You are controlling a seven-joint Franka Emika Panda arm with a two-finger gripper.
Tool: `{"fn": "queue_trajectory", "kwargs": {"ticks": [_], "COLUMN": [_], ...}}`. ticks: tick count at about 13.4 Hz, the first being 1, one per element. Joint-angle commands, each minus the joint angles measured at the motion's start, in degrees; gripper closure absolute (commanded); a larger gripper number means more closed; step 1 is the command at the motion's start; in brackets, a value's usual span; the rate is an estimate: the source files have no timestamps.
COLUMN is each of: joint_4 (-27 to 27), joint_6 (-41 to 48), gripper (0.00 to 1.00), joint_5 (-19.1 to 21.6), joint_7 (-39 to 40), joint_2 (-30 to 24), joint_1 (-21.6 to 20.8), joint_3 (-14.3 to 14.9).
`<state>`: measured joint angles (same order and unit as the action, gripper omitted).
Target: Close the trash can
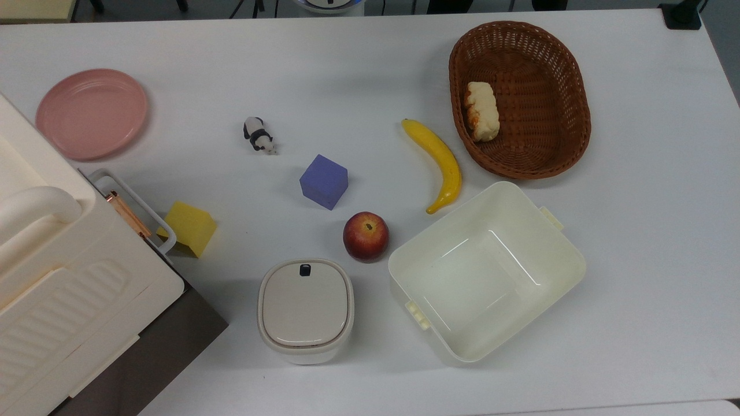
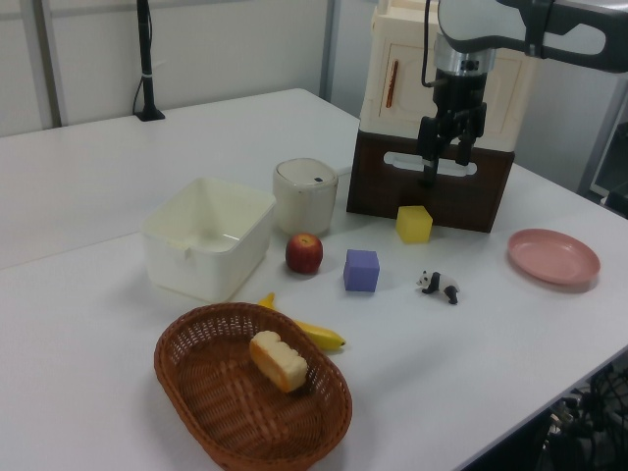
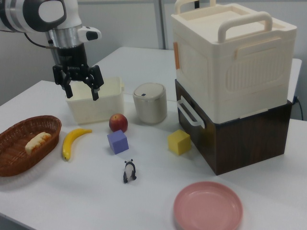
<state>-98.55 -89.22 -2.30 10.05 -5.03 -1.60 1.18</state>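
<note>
The trash can is a small cream bin standing near the front of the table, with its beige lid lying flat and shut and a dark button at the lid's far edge. It also stands beside the apple in the left view and the right view. My gripper hangs open and empty, high above the table and well away from the trash can. In the left view the gripper hovers in front of the big cream box.
Near the trash can are a red apple, a lidless cream tub, a purple cube, a yellow block and a banana. A basket with bread, a pink plate, a toy panda and the large cream box also stand on the table.
</note>
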Motion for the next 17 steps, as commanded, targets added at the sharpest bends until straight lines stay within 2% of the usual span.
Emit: {"fn": "queue_trajectory", "kwargs": {"ticks": [1,4,17], "joint_4": [-0.24,0.11,0.20], "joint_6": [0.80,0.37,0.36], "gripper": [0.00,0.00,0.00], "joint_5": [0.54,1.42,2.04], "joint_7": [0.59,-2.92,-4.16], "joint_2": [-0.51,-0.25,-0.07], "joint_1": [-0.78,-0.52,-0.34], "joint_3": [0.49,0.49,0.67]}}
